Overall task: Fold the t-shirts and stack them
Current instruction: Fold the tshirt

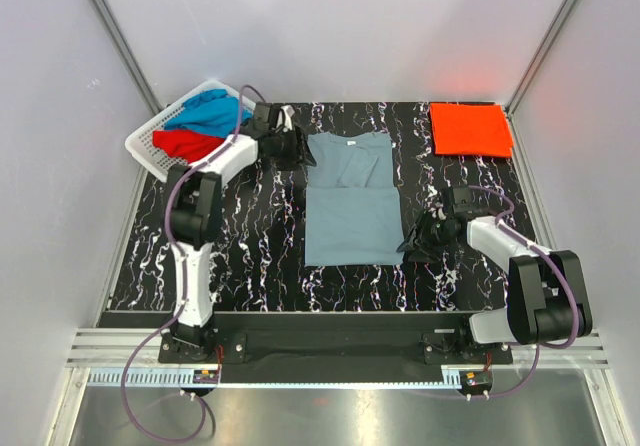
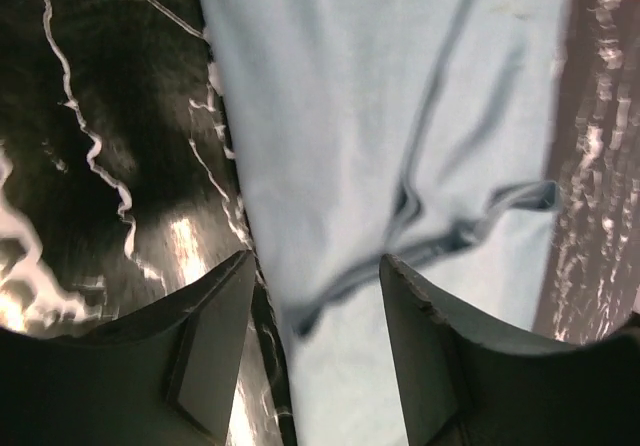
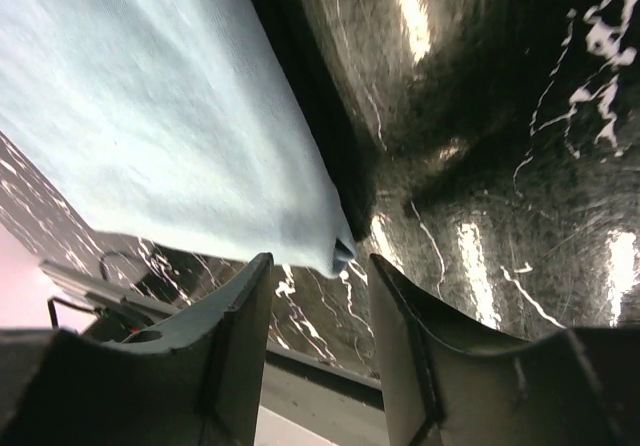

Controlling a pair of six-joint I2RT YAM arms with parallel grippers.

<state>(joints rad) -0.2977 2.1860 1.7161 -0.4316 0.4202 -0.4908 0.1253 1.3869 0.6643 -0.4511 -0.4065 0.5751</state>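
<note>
A dull grey-blue t-shirt (image 1: 350,201) lies flat in the middle of the table, its lower half folded up over the body. My left gripper (image 1: 297,149) is at its far left corner. In the left wrist view it (image 2: 315,276) stands open over the shirt's (image 2: 400,96) edge, gripping nothing. My right gripper (image 1: 411,241) is at the near right corner. It (image 3: 320,266) is open, with the shirt's (image 3: 170,116) corner tip just beyond its fingertips and free. An orange-red t-shirt (image 1: 470,129) lies folded at the back right.
A white slotted basket (image 1: 145,144) at the back left holds a bright blue t-shirt (image 1: 212,114) and a red t-shirt (image 1: 187,144). The table top is black with white veins (image 1: 250,236). White walls close in the back and both sides.
</note>
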